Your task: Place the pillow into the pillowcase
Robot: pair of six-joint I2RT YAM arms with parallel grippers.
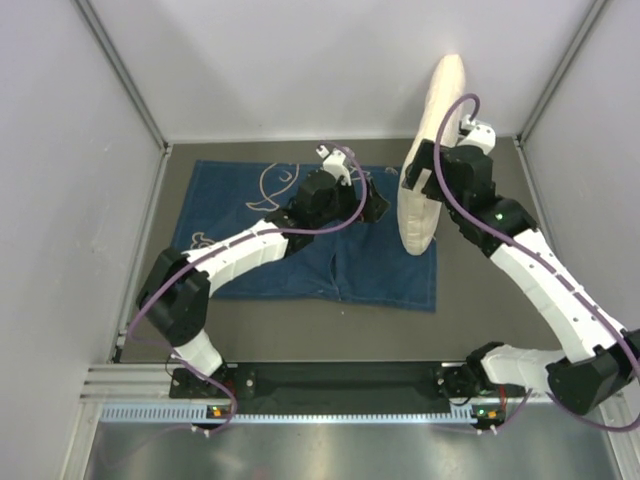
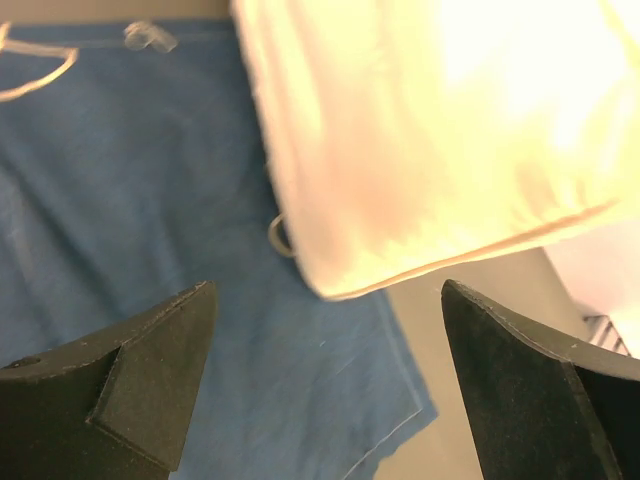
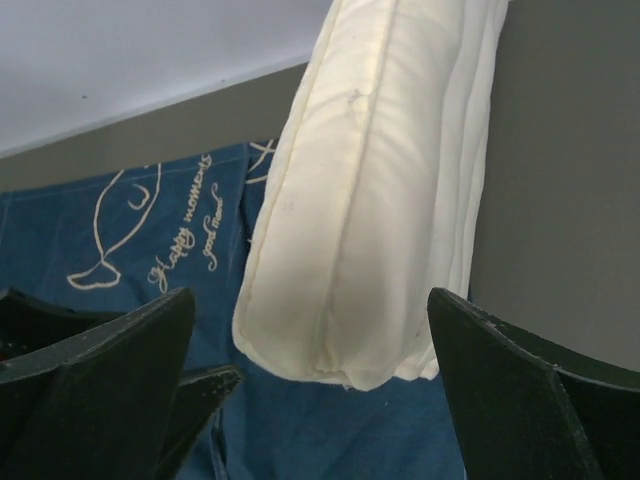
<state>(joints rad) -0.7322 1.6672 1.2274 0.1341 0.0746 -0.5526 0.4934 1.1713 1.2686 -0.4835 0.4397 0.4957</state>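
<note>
The cream-white pillow (image 1: pixel 432 120) stands on end, its top leaning against the back wall and its lower end resting on the right part of the dark blue pillowcase (image 1: pixel 300 250). The pillowcase lies flat on the mat, whale drawing up. My right gripper (image 1: pixel 420 168) is open beside the pillow; in the right wrist view (image 3: pixel 315 390) the pillow (image 3: pixel 370 200) hangs between the wide jaws, touching neither. My left gripper (image 1: pixel 378 205) is open over the pillowcase, just left of the pillow's lower end. In the left wrist view (image 2: pixel 330 380) it is empty above the pillowcase (image 2: pixel 120 180) and pillow (image 2: pixel 420 140).
White walls (image 1: pixel 60 200) enclose the grey mat (image 1: pixel 480 300) on the left, back and right. A metal rail (image 1: pixel 330 385) runs along the near edge by the arm bases. The pillowcase's right front corner (image 1: pixel 430 305) lies near the right arm.
</note>
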